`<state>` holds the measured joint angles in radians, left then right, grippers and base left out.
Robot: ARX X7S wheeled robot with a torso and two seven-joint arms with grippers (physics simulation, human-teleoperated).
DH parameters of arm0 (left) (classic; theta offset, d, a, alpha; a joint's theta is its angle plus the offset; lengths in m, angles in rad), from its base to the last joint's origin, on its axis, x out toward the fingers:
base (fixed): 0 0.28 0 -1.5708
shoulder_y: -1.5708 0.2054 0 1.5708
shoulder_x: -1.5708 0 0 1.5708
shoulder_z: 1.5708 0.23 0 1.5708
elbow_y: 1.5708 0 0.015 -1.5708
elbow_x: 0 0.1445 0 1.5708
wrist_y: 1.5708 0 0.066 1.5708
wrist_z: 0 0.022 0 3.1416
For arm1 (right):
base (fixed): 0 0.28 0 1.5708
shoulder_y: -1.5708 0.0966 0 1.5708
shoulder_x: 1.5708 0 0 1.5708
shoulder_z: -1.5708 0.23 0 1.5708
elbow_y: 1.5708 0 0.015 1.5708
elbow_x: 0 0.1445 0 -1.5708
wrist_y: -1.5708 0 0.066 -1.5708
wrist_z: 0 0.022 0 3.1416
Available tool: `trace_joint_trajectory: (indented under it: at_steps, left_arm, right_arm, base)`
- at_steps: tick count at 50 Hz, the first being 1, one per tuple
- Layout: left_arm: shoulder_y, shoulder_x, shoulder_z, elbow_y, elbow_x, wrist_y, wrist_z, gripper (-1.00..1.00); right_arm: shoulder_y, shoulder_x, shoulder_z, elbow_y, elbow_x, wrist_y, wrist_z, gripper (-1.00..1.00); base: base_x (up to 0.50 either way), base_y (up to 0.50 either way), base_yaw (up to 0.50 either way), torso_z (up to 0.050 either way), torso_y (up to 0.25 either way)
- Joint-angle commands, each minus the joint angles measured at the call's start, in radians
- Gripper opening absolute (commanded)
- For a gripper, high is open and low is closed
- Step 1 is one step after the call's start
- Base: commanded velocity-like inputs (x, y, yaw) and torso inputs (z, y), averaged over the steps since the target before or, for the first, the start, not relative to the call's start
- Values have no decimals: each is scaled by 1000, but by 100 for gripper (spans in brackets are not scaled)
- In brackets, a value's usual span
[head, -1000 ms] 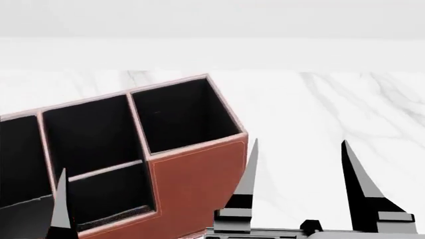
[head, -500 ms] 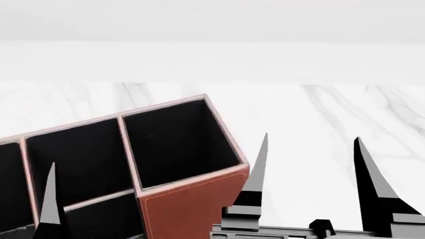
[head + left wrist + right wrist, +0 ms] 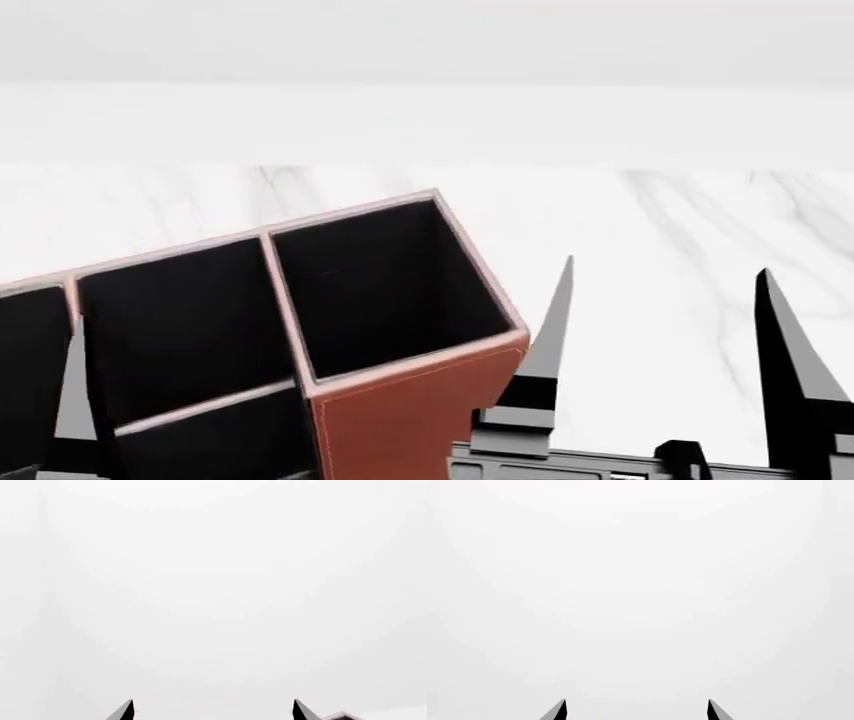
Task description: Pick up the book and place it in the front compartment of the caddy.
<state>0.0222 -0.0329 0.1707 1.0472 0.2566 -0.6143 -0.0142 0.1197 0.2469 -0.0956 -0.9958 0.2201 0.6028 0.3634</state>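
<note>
The caddy [image 3: 400, 420] sits on the white marble table [image 3: 667, 230] at the lower left of the head view, turned at an angle so that one corner points toward the camera. Its reddish-brown outer wall shows on the near right side, and pale pink rims edge the black compartments. Three or more of these can be seen — a large one at the right end, another beside it to the left, and a lower one in front, cut off by the picture's bottom edge. All that shows of their insides is black.

The book does not appear in any of the three views, so I cannot tell where it is.

The right hand [image 3: 667, 360] stands just right of the caddy, its two pointed fingers upright and wide apart, with nothing but bare table between them. In the right wrist view the same hand [image 3: 635, 711] shows only two fingertips, spread, against plain white.

Of the left hand [image 3: 74, 400], the head view catches one finger in front of the caddy's left part. The left wrist view shows its hand [image 3: 212, 711] with both tips well apart — nothing gripped.
</note>
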Motion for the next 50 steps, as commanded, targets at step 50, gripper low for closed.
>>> trace_joint_trajectory:
  at_steps: [50]
  left_arm:
    - [1,32,-54,0,-35,22,44,100]
  right_arm:
    - [-14,30,31,-25,63,-47,37,100]
  base:
    - [0,100,0,35,4]
